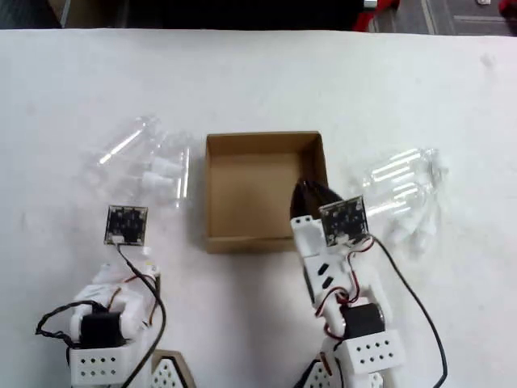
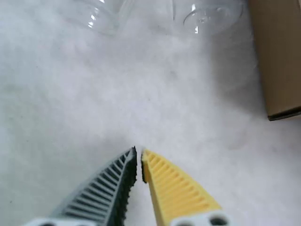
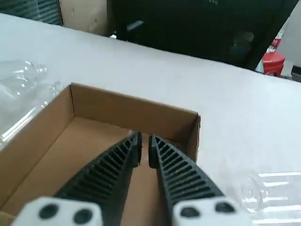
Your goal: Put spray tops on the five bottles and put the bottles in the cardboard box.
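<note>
Capping has not begun and no bottle is boxed. Clear bottles (image 1: 149,162) lie on both sides of the cardboard box (image 1: 250,190). The left gripper (image 2: 139,157) is over the table (image 2: 155,89) with its claw pressed together. The right gripper (image 3: 144,143) is over the box, likewise pressed together. The next move probably calls for spreading a claw over a bottle.

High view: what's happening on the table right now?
Nothing is being held. The right gripper, shut, hangs over the right side of the cardboard box; the left gripper, shut, is over bare table. Clear bottles lie in piles either side of the box, none inside it yet.
</note>
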Robot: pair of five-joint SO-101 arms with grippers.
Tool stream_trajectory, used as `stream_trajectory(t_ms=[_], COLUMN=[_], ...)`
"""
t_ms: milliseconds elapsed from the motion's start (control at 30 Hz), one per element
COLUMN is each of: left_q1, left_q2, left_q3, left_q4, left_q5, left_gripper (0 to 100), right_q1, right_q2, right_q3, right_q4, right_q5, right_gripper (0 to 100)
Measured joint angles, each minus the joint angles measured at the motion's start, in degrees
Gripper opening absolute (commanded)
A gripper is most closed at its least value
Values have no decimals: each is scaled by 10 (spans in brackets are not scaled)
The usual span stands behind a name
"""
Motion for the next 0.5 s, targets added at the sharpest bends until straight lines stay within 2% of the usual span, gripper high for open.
stream_trajectory(t_ms=[233,500], left_q1=[0,0], left_q2=[0,0], left_q3=[0,0], left_q4=[0,0], left_q5=[0,0], left_gripper=[24,24], right_q1=[98,116], right_q2=[-2,-2], right_q3=[0,0], right_q4=[10,15], right_q5=[1,0], right_gripper=[18,18])
